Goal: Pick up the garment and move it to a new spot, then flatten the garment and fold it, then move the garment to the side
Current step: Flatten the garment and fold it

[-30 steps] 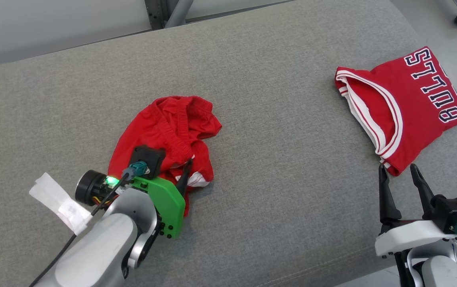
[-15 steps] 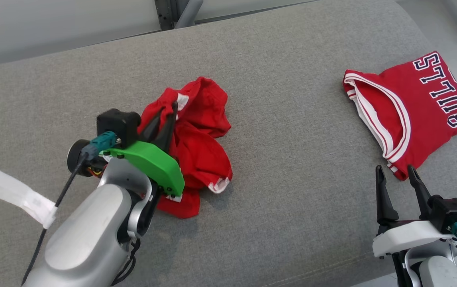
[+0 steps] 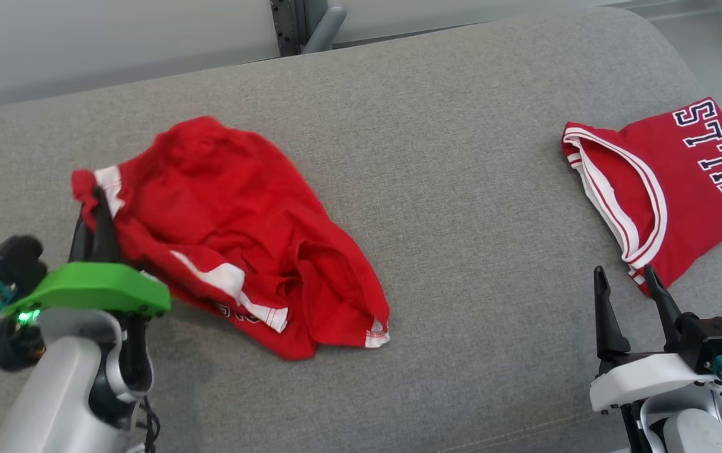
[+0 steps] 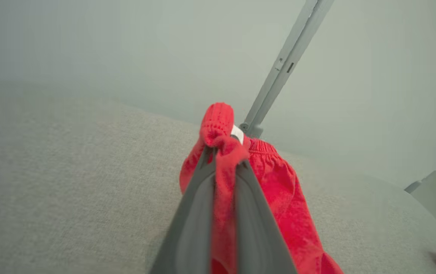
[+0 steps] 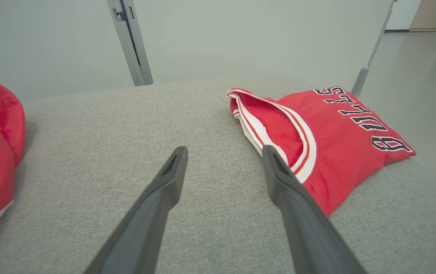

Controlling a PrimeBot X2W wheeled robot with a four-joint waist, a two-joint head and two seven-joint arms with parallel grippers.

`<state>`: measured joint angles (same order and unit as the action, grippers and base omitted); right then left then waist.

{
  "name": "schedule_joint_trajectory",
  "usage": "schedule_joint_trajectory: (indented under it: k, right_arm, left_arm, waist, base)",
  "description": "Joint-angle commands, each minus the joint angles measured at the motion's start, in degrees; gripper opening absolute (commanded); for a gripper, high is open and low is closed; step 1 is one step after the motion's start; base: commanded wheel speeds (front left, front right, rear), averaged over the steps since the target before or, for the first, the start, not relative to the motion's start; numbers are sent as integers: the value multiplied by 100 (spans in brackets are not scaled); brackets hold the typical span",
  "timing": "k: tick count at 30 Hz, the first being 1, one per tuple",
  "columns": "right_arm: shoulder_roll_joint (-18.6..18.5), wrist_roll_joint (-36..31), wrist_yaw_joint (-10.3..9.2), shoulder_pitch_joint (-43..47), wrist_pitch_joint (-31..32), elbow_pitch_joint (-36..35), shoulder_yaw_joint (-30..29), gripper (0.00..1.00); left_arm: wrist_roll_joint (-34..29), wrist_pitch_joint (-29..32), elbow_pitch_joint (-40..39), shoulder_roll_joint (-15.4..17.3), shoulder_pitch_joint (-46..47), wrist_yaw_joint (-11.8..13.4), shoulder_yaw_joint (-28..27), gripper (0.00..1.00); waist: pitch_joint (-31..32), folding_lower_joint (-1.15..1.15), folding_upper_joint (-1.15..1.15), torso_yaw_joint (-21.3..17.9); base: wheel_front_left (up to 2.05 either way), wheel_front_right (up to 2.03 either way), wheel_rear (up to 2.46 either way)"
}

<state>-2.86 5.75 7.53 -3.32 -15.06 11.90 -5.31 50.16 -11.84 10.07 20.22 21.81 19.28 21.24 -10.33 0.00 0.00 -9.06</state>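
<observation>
**Left pincer has the shorts by one corner**

The left pincer (image 4: 223, 146) is clamped together on a bunched corner of the crumpled red fabric shorts with white trim (image 3: 228, 214), and you can see cloth squished between its two dark fingers. The rest of the shorts spreads out to its right over the grey woven cushion surface (image 3: 461, 157). The right pincer (image 3: 625, 277) has its fingers apart and is holding nothing. Just past its tips lies the folded red jersey with white-striped edging and "BULLS" lettering (image 3: 682, 170). Can't tell if they touch. Beyond both there's a pale grey wall (image 5: 240, 34) and a grey metal post (image 3: 310, 25).
</observation>
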Motion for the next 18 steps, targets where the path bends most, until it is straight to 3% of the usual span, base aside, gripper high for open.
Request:
schedule_joint_trajectory:
  k: [1, 11, 13, 14, 15, 18]
  right_arm:
    - [-7, -71, -10, 60, -18, -15, -21, 100]
    - [-9, -251, -9, 98, -18, -7, -73, 100]
    - [-7, -283, -9, 86, -18, -6, -58, 100]
    - [-7, -292, -9, 81, -18, 1, -39, 100]
    - [-7, -301, -9, 75, -18, 11, -24, 100]
    - [-9, -303, -10, 56, -18, 32, 5, 100]
  left_arm:
    - [82, -75, 65, 24, -209, 32, -123, 0]
    - [313, -332, 520, -355, -1281, -250, -890, 0]
    - [240, -341, 632, -445, -1346, -320, -944, 18]
    - [198, -338, 673, -478, -1356, -371, -961, 40]
    - [113, -340, 708, -504, -1363, -384, -1000, 96]
    - [-102, -338, 695, -525, -1431, -448, -886, 100]
  waist:
    - [-13, 0, 0, 59]
    - [-11, 0, 0, 432]
    - [-8, 0, 0, 508]
    - [-5, 0, 0, 537]
    - [0, 0, 0, 557]
    - [24, 0, 0, 585]
  base:
    - [0, 0, 0]
    - [0, 0, 0]
    - [0, 0, 0]
    - [0, 0, 0]
    - [0, 0, 0]
    - [0, 0, 0]
